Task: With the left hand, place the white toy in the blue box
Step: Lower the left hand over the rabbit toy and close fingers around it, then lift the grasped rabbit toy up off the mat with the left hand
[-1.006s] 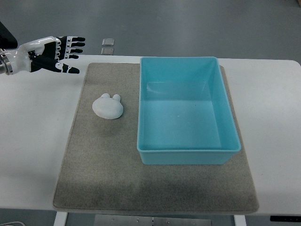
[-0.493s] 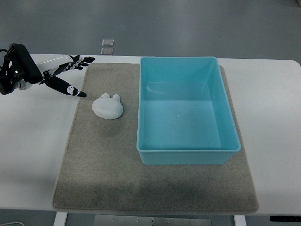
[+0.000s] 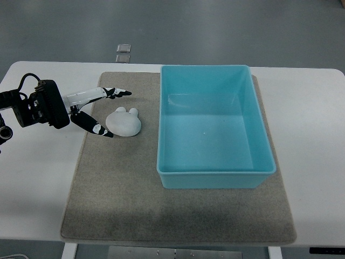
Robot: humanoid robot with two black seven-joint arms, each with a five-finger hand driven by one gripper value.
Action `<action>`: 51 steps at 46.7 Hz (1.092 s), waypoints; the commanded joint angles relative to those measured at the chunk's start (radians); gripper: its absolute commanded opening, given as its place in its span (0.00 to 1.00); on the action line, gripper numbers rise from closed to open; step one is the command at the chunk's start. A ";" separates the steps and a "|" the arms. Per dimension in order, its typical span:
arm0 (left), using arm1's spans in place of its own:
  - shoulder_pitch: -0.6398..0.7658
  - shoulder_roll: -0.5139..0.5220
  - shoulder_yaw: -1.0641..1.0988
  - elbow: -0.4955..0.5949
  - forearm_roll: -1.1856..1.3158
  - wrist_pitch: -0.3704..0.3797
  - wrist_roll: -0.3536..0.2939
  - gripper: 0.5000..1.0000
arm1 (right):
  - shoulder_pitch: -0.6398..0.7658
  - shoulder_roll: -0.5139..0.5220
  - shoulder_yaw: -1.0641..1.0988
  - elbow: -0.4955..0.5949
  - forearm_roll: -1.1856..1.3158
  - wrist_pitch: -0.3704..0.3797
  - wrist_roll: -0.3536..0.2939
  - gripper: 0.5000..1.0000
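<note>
A white bunny-shaped toy (image 3: 124, 122) lies on the grey mat (image 3: 118, 189), left of the blue box (image 3: 215, 167). The box stands open-topped with nothing in it. My left hand (image 3: 108, 110) reaches in from the left edge, fingers spread wide. Its long fingers (image 3: 110, 92) stretch above the toy and its thumb (image 3: 97, 128) points below it, so the hand brackets the toy's left side without closing on it. The right hand does not show.
The mat covers the middle of a white table (image 3: 38, 178). Two small square floor plates (image 3: 123, 52) show beyond the table's far edge. The box fills the right part of the mat.
My left hand has moved down and to the right, from the table's far left corner to just beside the toy, turning so thumb and fingers straddle it. The toy and box have not moved.
</note>
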 commanded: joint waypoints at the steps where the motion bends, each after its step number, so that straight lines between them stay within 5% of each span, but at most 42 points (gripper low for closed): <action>1: 0.001 -0.034 0.005 0.017 0.053 0.003 0.002 0.96 | 0.000 0.000 0.000 0.000 0.001 0.000 0.000 0.87; 14: -0.005 -0.072 0.019 0.055 0.078 0.010 0.006 0.95 | 0.000 0.000 0.000 0.000 0.001 0.000 0.000 0.87; 23: -0.037 -0.108 0.085 0.097 0.078 0.096 0.011 0.94 | 0.000 0.000 0.000 0.000 0.001 0.000 0.000 0.87; 30: -0.043 -0.123 0.102 0.108 0.078 0.110 0.011 0.85 | 0.000 0.000 0.000 0.001 0.001 0.000 0.000 0.87; 38: -0.043 -0.121 0.103 0.108 0.092 0.110 0.011 0.61 | 0.000 0.000 0.000 0.000 0.001 0.000 0.000 0.87; 46: -0.043 -0.118 0.102 0.114 0.161 0.113 0.011 0.03 | 0.000 0.000 0.000 0.000 0.001 0.000 0.000 0.87; 51: -0.059 -0.118 0.100 0.129 0.172 0.119 0.011 0.00 | 0.000 0.000 0.000 0.000 0.001 0.000 0.000 0.87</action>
